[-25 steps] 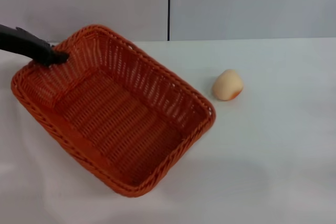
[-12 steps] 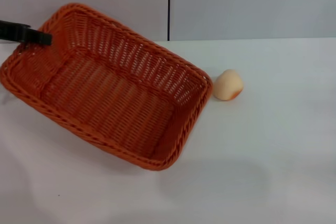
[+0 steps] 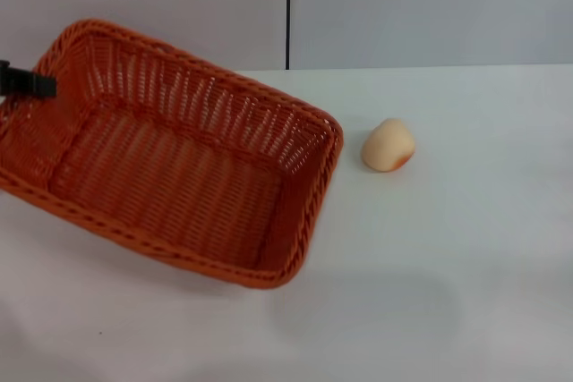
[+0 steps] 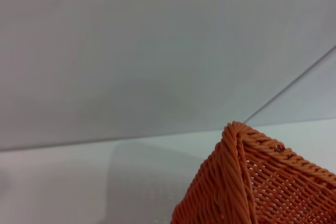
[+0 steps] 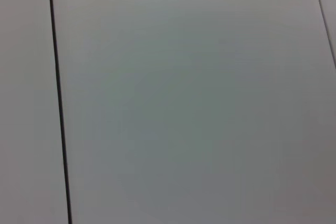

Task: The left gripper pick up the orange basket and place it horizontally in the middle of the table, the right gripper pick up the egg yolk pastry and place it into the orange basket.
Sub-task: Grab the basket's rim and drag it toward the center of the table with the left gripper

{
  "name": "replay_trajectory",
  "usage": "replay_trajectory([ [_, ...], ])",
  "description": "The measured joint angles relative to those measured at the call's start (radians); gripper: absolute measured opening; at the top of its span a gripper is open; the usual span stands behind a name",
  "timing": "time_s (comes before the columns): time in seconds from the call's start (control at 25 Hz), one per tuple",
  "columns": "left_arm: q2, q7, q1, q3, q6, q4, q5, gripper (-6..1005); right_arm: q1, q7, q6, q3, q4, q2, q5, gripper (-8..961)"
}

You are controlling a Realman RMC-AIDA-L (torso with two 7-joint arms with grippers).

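Note:
The orange basket (image 3: 170, 163) fills the left half of the head view, slanted, with one short end raised toward the far left. My left gripper (image 3: 31, 85) shows only as a black tip at the picture's left edge, shut on the rim of that short end. A corner of the basket (image 4: 252, 182) also appears in the left wrist view, against the wall. To the right of the basket, a short gap from its near corner, the egg yolk pastry (image 3: 388, 145) lies on the white table (image 3: 466, 248). My right gripper is out of view; its wrist view holds only wall.
A grey wall (image 3: 403, 6) with a dark vertical seam (image 3: 287, 6) stands behind the table. Bare white tabletop spreads in front of and to the right of the pastry.
The basket has swung and shifted left with my left gripper, its long side turning closer to level across the view. The pastry has stayed put.

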Motion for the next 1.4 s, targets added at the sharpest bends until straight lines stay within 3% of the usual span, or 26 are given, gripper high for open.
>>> replay_trajectory([
  [0.52, -0.001, -0.059, 0.081, -0.055, 0.108, -0.012, -0.005, 174, 0.023, 0.000, 0.023, 0.000, -0.010, 0.000, -0.003, 570],
  [0.8, -0.007, -0.068, 0.086, -0.066, 0.122, -0.031, -0.007, 174, 0.033, -0.004, 0.038, -0.001, -0.012, -0.001, -0.005, 569],
  [0.88, -0.038, -0.072, 0.093, -0.095, 0.139, -0.084, -0.010, 174, 0.034, -0.005, 0.038, -0.001, -0.013, -0.001, -0.005, 569],
  [1.0, -0.038, -0.072, 0.093, -0.095, 0.139, -0.084, -0.010, 174, 0.035, -0.008, 0.038, -0.003, -0.013, -0.001, -0.005, 568],
  [1.08, -0.065, -0.072, 0.100, -0.111, 0.134, -0.106, -0.016, 173, 0.035, -0.008, 0.039, -0.003, -0.013, -0.001, -0.005, 568],
  [1.2, -0.071, -0.071, 0.100, -0.113, 0.128, -0.117, -0.016, 173, 0.034, -0.008, 0.039, -0.004, -0.012, -0.002, -0.005, 567],
  [1.24, -0.091, -0.068, 0.106, -0.114, 0.102, -0.133, -0.017, 173, 0.032, -0.008, 0.039, -0.004, -0.013, -0.002, -0.005, 567],
  [1.32, -0.109, -0.066, 0.116, -0.115, 0.072, -0.141, -0.017, 173, 0.031, -0.008, 0.039, -0.005, -0.012, -0.002, -0.005, 566],
  [1.4, -0.109, -0.066, 0.116, -0.115, 0.072, -0.141, -0.017, 173, 0.030, -0.008, 0.039, -0.005, -0.012, -0.002, -0.005, 566],
])
